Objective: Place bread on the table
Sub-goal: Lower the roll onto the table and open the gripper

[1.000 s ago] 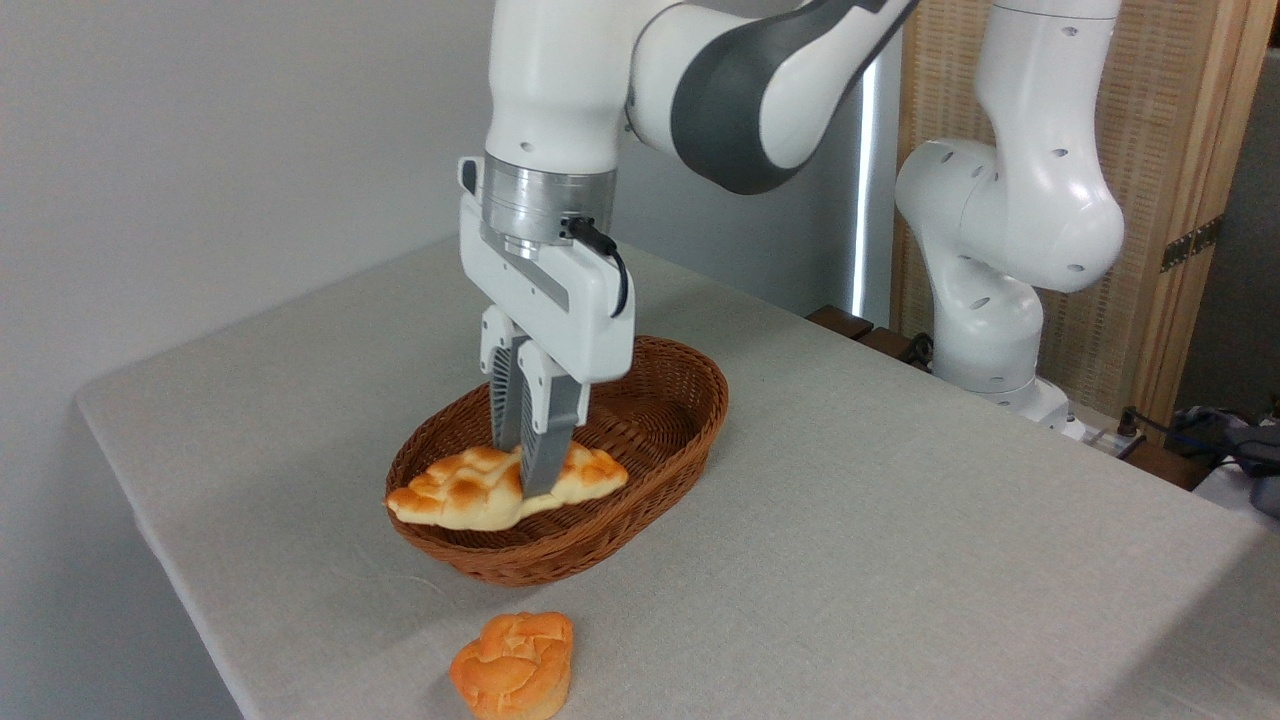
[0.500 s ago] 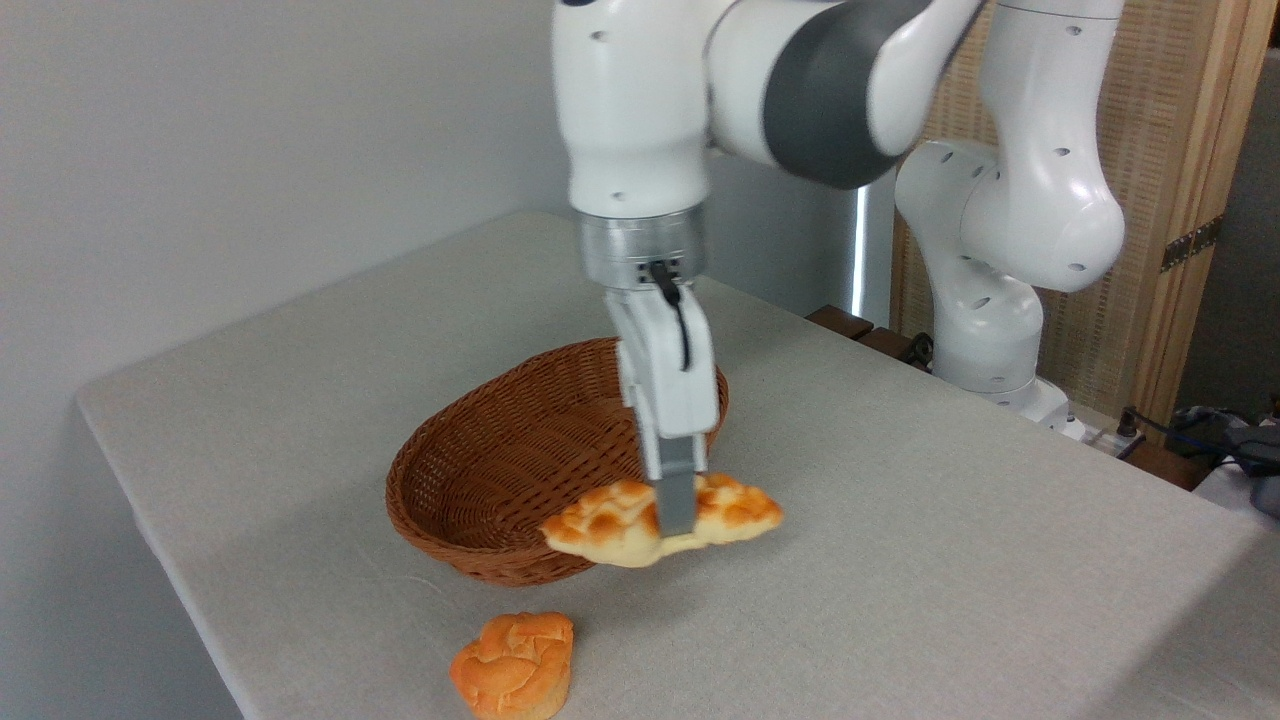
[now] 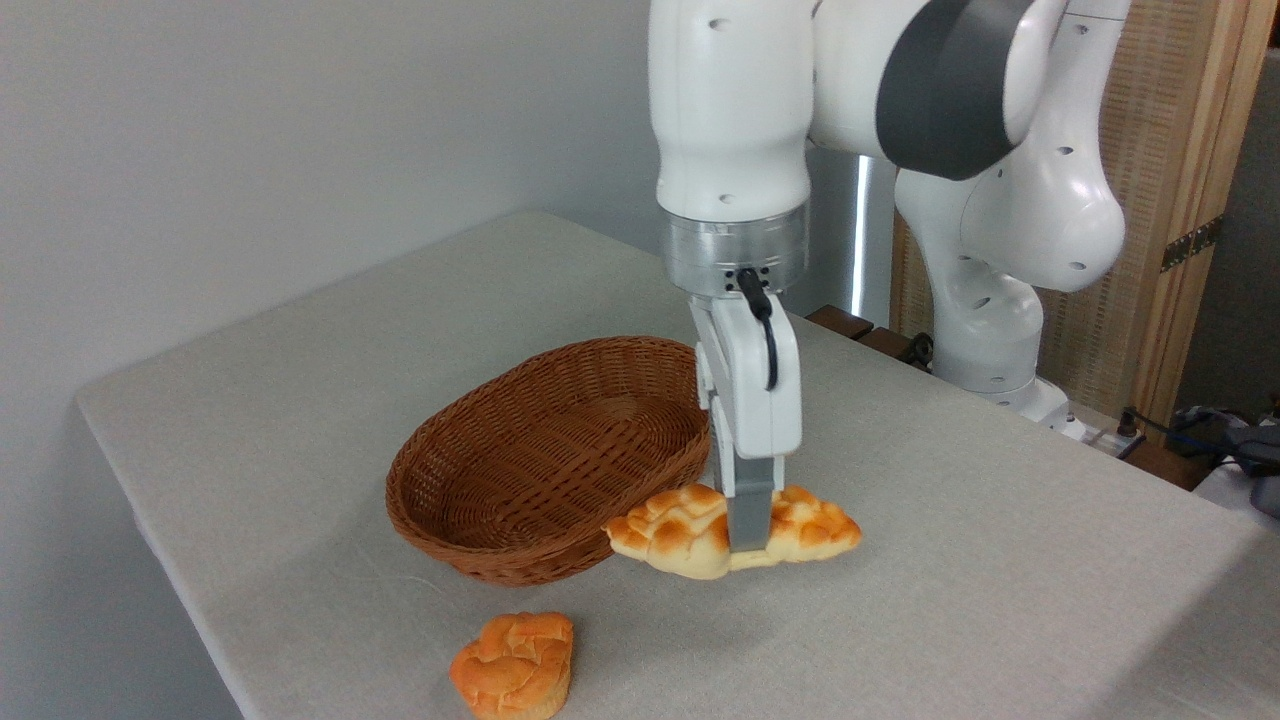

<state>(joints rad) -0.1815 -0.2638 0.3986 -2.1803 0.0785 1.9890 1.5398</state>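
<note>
I had the claw (image 3: 748,535) clamped on the bread (image 3: 690,530) at its middle, the loaf hanging low over the counter (image 3: 950,520), just right of the wicker basket (image 3: 540,450)

Long braided bread (image 3: 690,528), pale cream underneath with golden-brown toasted bumps on top and pointed ends; lay roughly level, pinched at mid-length, low over the table (image 3: 950,560) and just right of the basket, left tip overlapping the rim in view. Whether touching the cloth: could not be told. Table large, rectangular, covered in plain light grey-beige cloth.
</note>
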